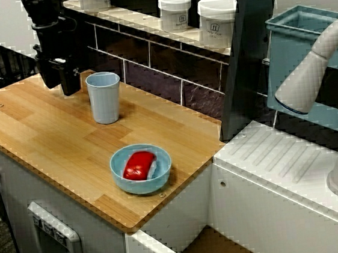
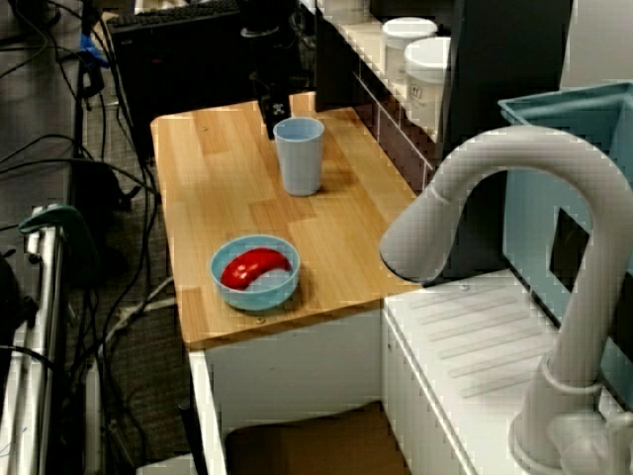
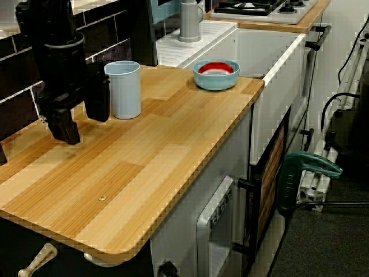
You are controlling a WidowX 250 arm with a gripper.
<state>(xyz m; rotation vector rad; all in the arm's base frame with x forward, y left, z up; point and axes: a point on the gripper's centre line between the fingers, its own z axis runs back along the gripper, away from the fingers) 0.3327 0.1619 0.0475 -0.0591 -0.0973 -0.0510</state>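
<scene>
Hidden or cut off: the arm above the pincer [image 3: 81, 115] runs out of the top edge in all three views. In the view from over the tap [image 2: 514, 188] the pincer is dark against a dark background and partly behind the cup, so its outline is hard to read there.
Hard to make out: whether the lower fingertip touches the counter [image 1: 50, 145] — I cannot tell. The red thing [image 1: 138, 165] in the bowl is glossy and rounded, but what it is cannot be told.
Pincer: fingers [image 3: 99, 101] point downward and stand apart, with nothing between them.
Cup: the light blue cup [image 1: 104, 100] stands on the counter's back half, near the tiled wall and just beside the pincer. The high view facing the wall shows a narrow gap between them.
Cup axis: upright, long axis vertical, mouth up, no tilt seen.
Bowl: the light blue bowl [image 1: 140, 187] sits near the counter's front corner towards the sink, well apart from the cup.
Surroundings: two white lidded jars [image 1: 175, 11] stand on the shelf [image 1: 139, 18] above the tiles.
</scene>
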